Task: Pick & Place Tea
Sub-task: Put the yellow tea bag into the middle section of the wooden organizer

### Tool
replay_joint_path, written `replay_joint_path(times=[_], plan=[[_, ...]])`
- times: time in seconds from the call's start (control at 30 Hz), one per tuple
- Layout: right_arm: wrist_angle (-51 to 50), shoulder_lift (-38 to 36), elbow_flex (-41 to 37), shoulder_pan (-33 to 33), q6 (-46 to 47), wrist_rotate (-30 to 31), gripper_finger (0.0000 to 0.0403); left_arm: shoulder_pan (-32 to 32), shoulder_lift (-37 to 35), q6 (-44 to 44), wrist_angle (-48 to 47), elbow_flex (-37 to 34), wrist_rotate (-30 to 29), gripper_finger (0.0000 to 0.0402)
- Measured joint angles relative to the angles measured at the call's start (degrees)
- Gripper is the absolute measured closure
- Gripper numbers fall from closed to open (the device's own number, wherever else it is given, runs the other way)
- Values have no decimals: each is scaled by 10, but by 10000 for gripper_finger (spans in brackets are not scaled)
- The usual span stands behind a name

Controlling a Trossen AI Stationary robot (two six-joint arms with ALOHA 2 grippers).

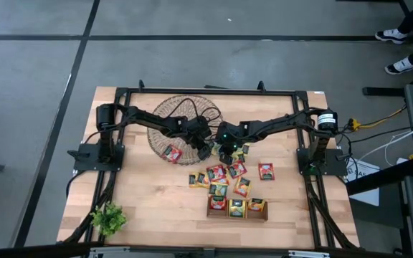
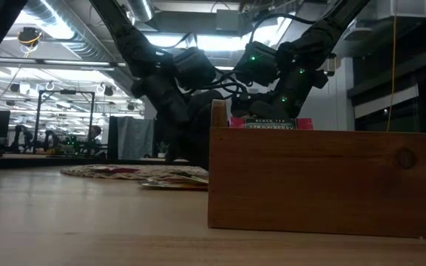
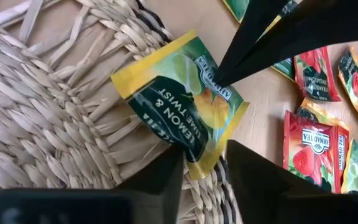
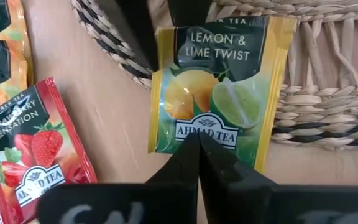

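The tea sachets are small flat squares. A yellow-green "Lemon & Lime Twist" sachet (image 4: 219,93) sits over the near-right rim of the wicker dish (image 1: 185,123). My right gripper (image 4: 197,138) is shut on it. My left gripper (image 3: 205,158) is open, its fingers standing on either side of the sachet's opposite, title end (image 3: 194,152). In the high view both grippers meet by the dish (image 1: 217,147) and hide this sachet. One red sachet (image 1: 172,152) lies in the dish. Several sachets (image 1: 224,175) lie loose on the table. Three more stand in the wooden tray (image 1: 236,208). My right gripper pinches the lemon-lime sachet between its two fingertips at the middle of its logo edge (image 4: 199,127). The fingers come slanting down from the table's right side (image 3: 247,43). The sachet lies nearly flat, its title end over the dish rim (image 4: 135,81). Whether it rests there, I cannot tell.
The wooden tray's wall (image 2: 324,181) stands close in the low view, with a strawberry sachet (image 2: 271,123) showing above it. A small green plant (image 1: 108,217) sits at the table's near-left corner. Bare wood lies left of the loose sachets (image 1: 142,193).
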Motion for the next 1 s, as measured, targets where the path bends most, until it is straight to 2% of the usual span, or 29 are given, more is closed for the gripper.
replay_joint_path(times=[0.23, 0.5, 0.8, 1.0], plan=[[1, 0, 0, 0, -5, -1, 373, 0, 0, 23, 1, 0, 0, 393], [-9, -30, -3, 0, -17, -15, 351, -3, -13, 83, -44, 0, -5, 399], [39, -67, -1, 0, -30, -18, 334, -35, -106, 238, -164, 0, -107, 399], [111, -67, -1, 0, -22, -56, 290, -71, -162, 322, -244, 0, -194, 399]])
